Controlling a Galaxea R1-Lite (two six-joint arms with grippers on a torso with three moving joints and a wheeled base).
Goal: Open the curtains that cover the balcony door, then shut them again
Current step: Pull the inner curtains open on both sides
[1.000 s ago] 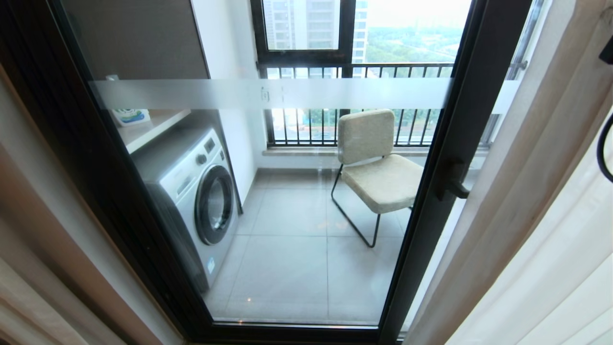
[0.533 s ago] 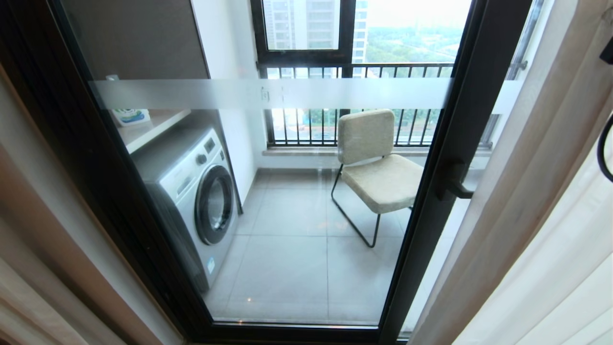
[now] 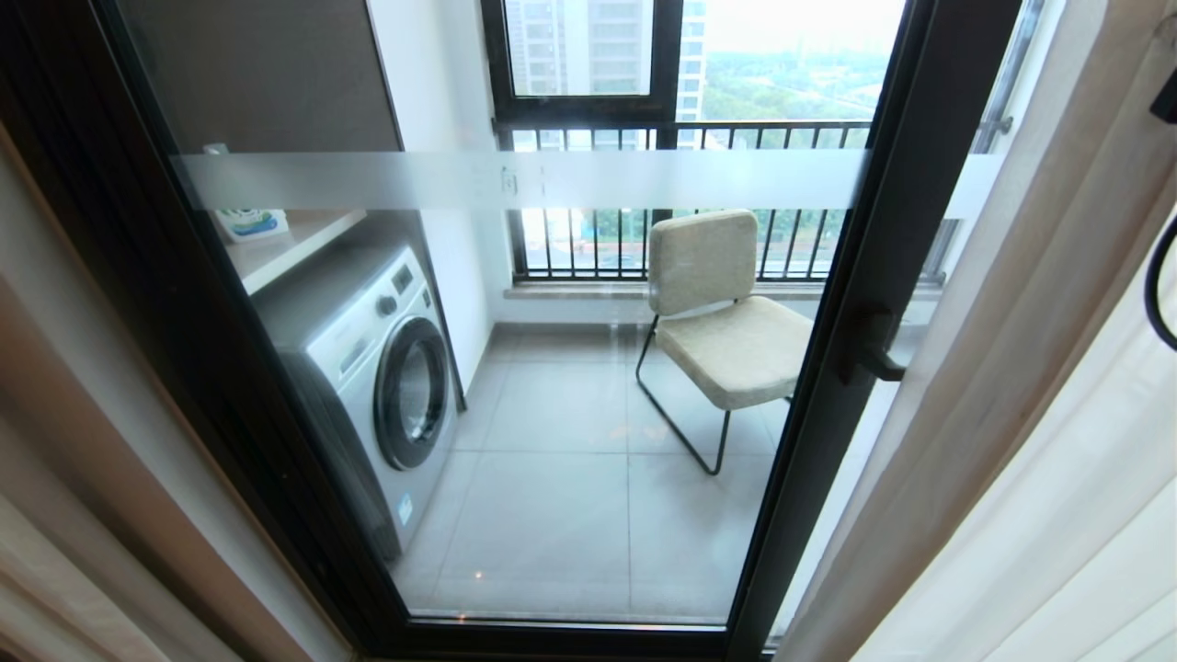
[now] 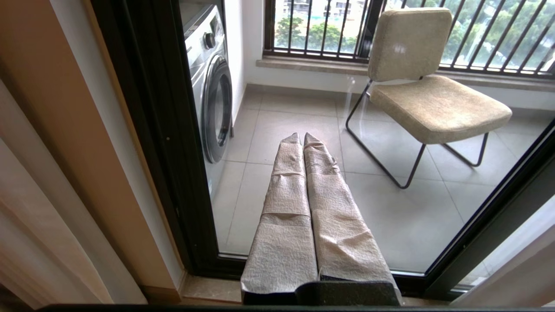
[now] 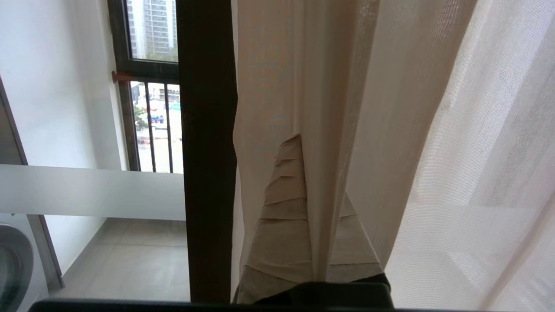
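The balcony door (image 3: 570, 386) stands uncovered in the head view: clear glass in a black frame (image 3: 883, 276) with a frosted band (image 3: 515, 179). The curtains (image 3: 1021, 368) hang bunched at the right, thick beige cloth in front of the white sheer (image 3: 1085, 552). My right gripper (image 5: 308, 147) is shut on a fold of the beige curtains (image 5: 303, 78), just right of the dark door frame (image 5: 208, 151); the cloth hides one finger. My left gripper (image 4: 302, 136) is shut on nothing, parked low and pointing at the door's lower glass.
Behind the glass are a washing machine (image 3: 377, 368), a beige chair (image 3: 726, 322) and a barred window (image 3: 680, 138). A black door handle (image 3: 874, 354) juts out beside the curtain's edge. A beige wall strip (image 3: 83, 432) borders the door at the left.
The curtain's lower edge swayed slightly right and back. Neither arm has moved.
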